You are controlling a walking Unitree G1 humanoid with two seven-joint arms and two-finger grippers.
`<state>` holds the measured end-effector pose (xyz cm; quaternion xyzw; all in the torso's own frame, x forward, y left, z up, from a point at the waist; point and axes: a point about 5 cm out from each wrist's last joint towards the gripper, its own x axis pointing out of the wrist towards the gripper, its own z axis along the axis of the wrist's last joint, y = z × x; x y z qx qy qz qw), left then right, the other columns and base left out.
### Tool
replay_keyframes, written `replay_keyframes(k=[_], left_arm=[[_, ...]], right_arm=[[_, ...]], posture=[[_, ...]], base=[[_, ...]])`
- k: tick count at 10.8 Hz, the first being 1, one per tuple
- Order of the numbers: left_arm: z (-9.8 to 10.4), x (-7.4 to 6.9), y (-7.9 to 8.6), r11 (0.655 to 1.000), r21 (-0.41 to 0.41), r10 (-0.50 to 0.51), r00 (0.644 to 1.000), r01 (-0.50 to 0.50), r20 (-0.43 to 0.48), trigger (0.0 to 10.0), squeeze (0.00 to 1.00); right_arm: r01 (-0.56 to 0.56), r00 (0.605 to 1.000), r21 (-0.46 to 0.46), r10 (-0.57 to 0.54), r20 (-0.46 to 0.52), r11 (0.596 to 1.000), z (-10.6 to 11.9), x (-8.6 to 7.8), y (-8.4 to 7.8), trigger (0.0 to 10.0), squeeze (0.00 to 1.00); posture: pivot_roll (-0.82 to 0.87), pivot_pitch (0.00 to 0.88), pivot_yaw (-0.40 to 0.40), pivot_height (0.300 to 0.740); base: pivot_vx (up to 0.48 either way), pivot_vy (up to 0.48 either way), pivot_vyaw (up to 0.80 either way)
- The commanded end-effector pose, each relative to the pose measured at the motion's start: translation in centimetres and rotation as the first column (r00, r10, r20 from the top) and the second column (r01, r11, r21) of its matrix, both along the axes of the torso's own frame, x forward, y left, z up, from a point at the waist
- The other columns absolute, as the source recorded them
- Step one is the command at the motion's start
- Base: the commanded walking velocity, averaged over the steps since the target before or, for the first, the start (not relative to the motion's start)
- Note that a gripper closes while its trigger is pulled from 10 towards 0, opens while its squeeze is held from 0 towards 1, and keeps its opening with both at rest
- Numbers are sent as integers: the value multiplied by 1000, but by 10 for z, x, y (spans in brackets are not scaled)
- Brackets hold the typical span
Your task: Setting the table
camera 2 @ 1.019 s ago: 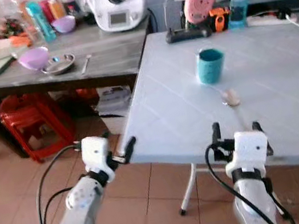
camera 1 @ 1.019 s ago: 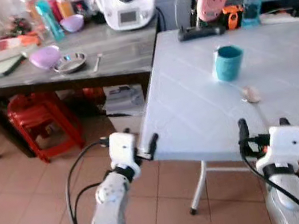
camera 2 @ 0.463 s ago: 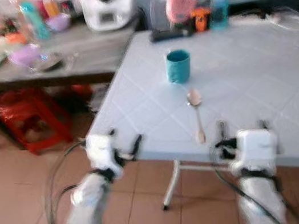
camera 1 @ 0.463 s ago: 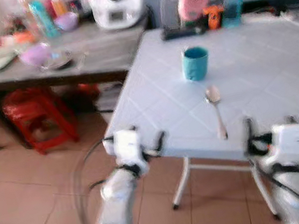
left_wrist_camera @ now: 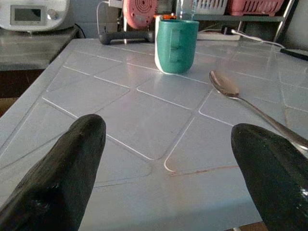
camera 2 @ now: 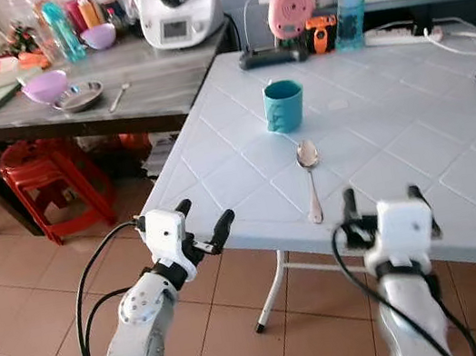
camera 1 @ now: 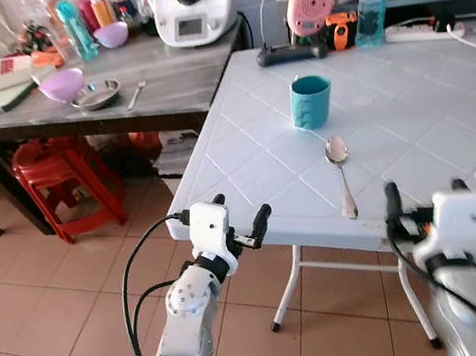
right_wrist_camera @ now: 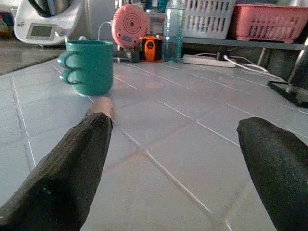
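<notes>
White tiled-pattern plastic folding table [camera 1: 449, 118] stands against a cluttered shelf; grey counter [camera 1: 173, 69] adjoins its left side. Teal ceramic mug [camera 1: 310, 101] sits upright mid-table, metal spoon [camera 1: 340, 171] just in front of it, bowl toward the mug, handle toward the near edge. Likely laid as a place setting. Left gripper [camera 1: 244, 225] hovers at the table's near corner, fingers spread, empty. Right gripper [camera 1: 422, 199] hangs at the near edge beside the spoon handle, fingers apart, empty. Purple bowl [camera 1: 66, 84] and steel dish [camera 1: 96, 94] wait on the counter.
</notes>
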<state>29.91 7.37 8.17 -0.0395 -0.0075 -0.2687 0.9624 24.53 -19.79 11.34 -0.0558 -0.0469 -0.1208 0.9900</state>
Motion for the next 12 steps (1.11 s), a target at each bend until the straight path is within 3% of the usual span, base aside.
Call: replay_keyframes(k=[1, 3, 5, 8, 10, 12], left_arm=[[-3, -2, 8, 1000, 10, -7, 1000, 8, -9, 10000, 0], [-20, -18, 29, 993, 92, -64, 997, 69, -49, 10000, 0], [-27, -27, 38, 989, 109, -96, 992, 104, -77, 10000, 0], [-23, -39, 33, 974, 47, -220, 973, 224, -75, 10000, 0], [-5, -29, 23, 980, 0, -200, 980, 200, -13, 10000, 0], [4, -27, 10, 970, -19, -243, 970, 243, 19, 10000, 0]], right_arm=[[-15, 1000, 15, 16, -14, 1000, 0, 6, 2, 10000, 0], [-83, 993, 62, 87, -77, 995, -4, 33, 5, 10000, 0], [-144, 981, 73, 152, -120, 987, -4, 53, 12, 10000, 0], [-215, 954, 71, 225, -196, 974, -4, 80, 21, 10000, 0], [-196, 941, 91, 213, -261, 976, -7, 94, 13, 10000, 0], [-191, 932, 111, 216, -293, 975, -12, 99, 9, 10000, 0]], posture=[[-81, 0, 83, 740], [-62, 0, 88, 740], [-46, 15, 82, 740], [-34, 22, 68, 740], [-40, 21, 64, 740], [-43, 16, 61, 740]], base=[[0, 0, 0], [0, 0, 0], [0, 0, 0], [0, 0, 0], [0, 0, 0], [0, 0, 0]])
